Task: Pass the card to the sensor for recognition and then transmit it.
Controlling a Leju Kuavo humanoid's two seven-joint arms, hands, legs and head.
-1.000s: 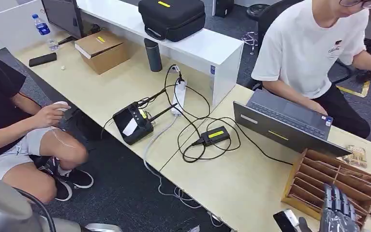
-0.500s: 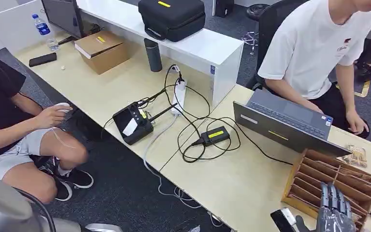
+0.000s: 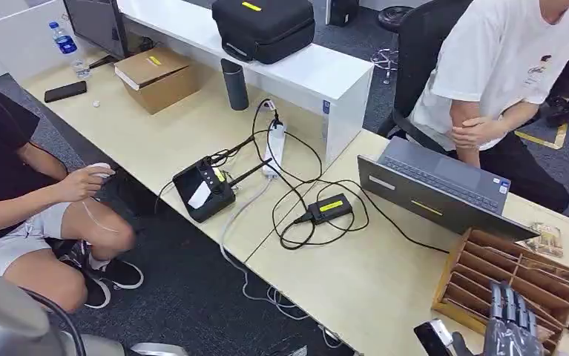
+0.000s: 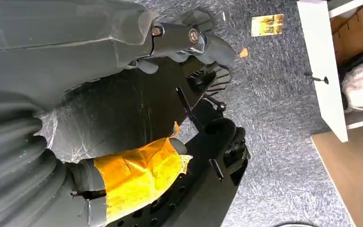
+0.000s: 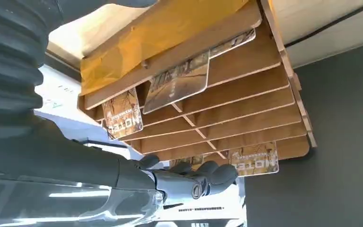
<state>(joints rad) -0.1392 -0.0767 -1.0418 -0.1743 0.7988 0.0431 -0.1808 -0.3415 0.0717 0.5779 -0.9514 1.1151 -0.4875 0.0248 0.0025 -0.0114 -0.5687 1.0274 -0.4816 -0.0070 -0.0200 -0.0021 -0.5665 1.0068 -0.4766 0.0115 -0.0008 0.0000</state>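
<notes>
Pale wooden desk stands on grey carpet.

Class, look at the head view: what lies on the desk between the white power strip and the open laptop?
In the head view, a small black box with a yellow label and loops of black cable lie between the power strip and the laptop.

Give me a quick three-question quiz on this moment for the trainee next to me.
1. True or false: the right hand already holds a card.
2. The wooden card rack stands nearest to: A) the laptop; B) the water bottle; C) the cardboard box.
3. What colour is the tag on the black case on the white shelf?

Key: 1 false, the hand is by the rack with nothing in it; 2 A; 3 yellow.
</notes>
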